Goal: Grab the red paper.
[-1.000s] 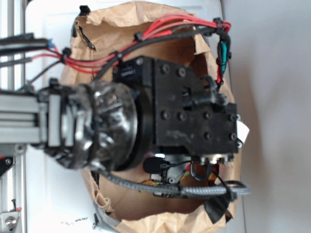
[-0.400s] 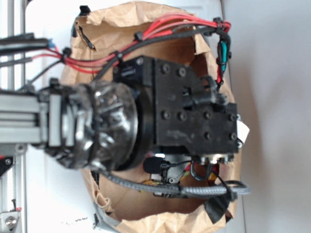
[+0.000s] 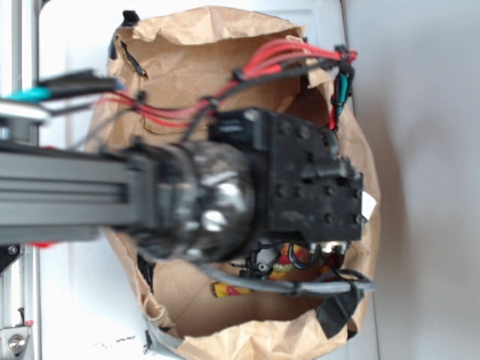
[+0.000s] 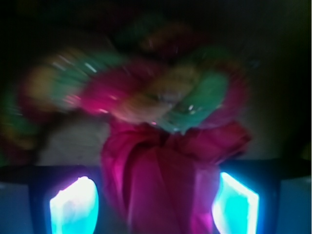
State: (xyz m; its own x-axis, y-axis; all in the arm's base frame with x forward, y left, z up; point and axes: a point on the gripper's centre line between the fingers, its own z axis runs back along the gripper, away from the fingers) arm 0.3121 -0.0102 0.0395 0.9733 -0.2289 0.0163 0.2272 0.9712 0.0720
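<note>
We look straight down on a brown paper bag (image 3: 187, 67) standing open on a white surface (image 3: 427, 187), and our arm (image 3: 247, 187) reaches in from the left, its black wrist block filling most of the bag's mouth. Red and black cables (image 3: 277, 60) run across the far side of the opening. Under the near edge of the wrist block we glimpse a bit of yellow and red stuff (image 3: 289, 259) lying in the bag, too hidden from above to name with certainty.

Our wrist camera is dark and badly blurred. In it the red paper (image 4: 165, 170) shows as a crumpled magenta-red mass, low in the middle of the picture, sitting between our two gripper (image 4: 156, 200) fingers (image 4: 73, 204), which glow cyan at the lower left and lower right. The fingers stand spread, one on each side of the paper, and its sides reach close to both of them; with this blur we cannot tell if they touch it. Just beyond the paper, on the far side, lies the twisted rope (image 4: 195, 97) in green, yellow and red loops, pressed up against the top of the paper. The rest of the bag's inside is black shadow.
</note>
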